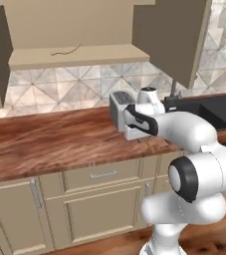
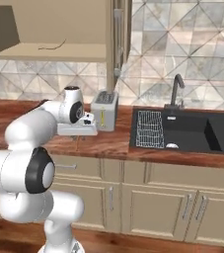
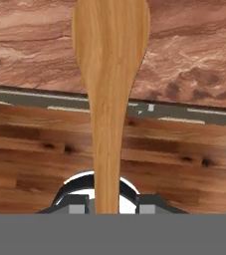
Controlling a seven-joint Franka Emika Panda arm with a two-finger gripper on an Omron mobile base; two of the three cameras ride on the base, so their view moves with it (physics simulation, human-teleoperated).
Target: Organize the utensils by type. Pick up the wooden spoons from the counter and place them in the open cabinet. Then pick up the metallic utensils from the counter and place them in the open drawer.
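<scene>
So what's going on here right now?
The gripper is shut on the wooden spoon, handle between the fingers, with the bowl pointing away over the counter edge. The arm sits low in front of the toaster. The open cabinet above hasn't received the spoon yet.

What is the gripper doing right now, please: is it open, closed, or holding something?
Gripper: closed on the handle of the wooden spoon, which it holds above the counter.
</scene>
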